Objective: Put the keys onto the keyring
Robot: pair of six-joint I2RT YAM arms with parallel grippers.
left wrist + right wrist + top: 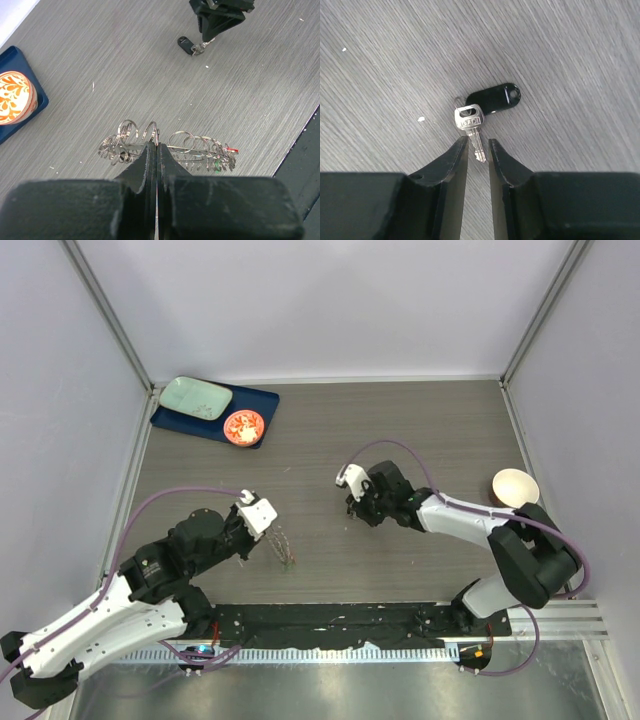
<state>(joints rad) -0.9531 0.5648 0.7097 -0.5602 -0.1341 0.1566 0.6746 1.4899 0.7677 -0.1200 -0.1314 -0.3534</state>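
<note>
Near the table's [400,430] front edge, left gripper [157,146] clamps the keyring [192,146]; mid-table, right gripper [478,146] gapes around the black-tagged key [470,120]; tray [262,400] holds orange dish [243,426].

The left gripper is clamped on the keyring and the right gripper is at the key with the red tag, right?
Not quite: the key at the right gripper has a black tag, not red, as the right wrist view shows. The left gripper does clamp the keyring.
</note>
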